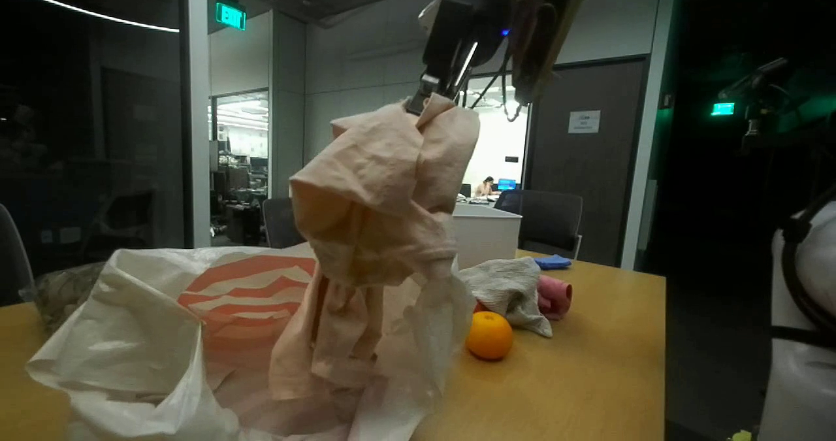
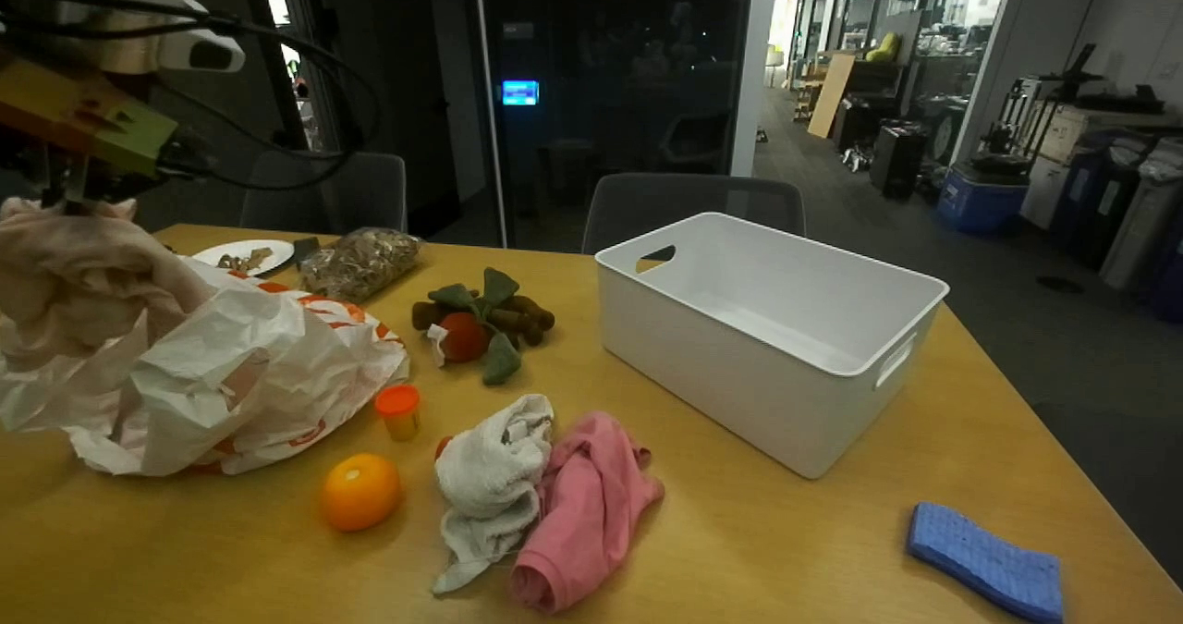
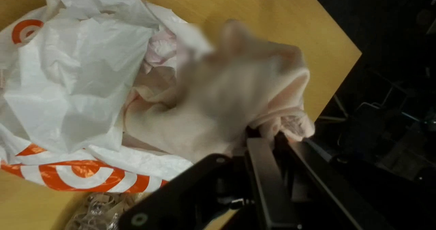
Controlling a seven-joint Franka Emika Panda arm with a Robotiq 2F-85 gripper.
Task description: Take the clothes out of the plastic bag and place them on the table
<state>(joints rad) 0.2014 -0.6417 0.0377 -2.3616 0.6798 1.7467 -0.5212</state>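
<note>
There's the peach cloth (image 1: 385, 179), hanging in thick folds from the pincer (image 3: 267, 137), whose tips are clamped on a bunched bit of fabric at its top! Underneath, the white plastic bag (image 2: 250, 374) lies crumpled on the counter (image 2: 758, 559), short of the far edge in that exterior view, mouth gaping, and the wrist view has the lower folds running down into that mouth. So it's the pulling-out we're in, I'd call it: most of the cloth up in the air, tail end apparently not yet free, and whether plastic clings to it I can't tell. Toward the near edge, a grey-white cloth (image 2: 490, 467) and a pink cloth (image 2: 596, 504) lie touching, while the white bin (image 2: 712, 365) stands by the right edge at the far corner. What does the next move want? More height, surely, until the last fold clears the bag's rim; then a swing sideways, perhaps toward the counter corner showing in the wrist view, watching that the bag doesn't drag along. Down onto the counter after that, and only then should the pincer let go.
</note>
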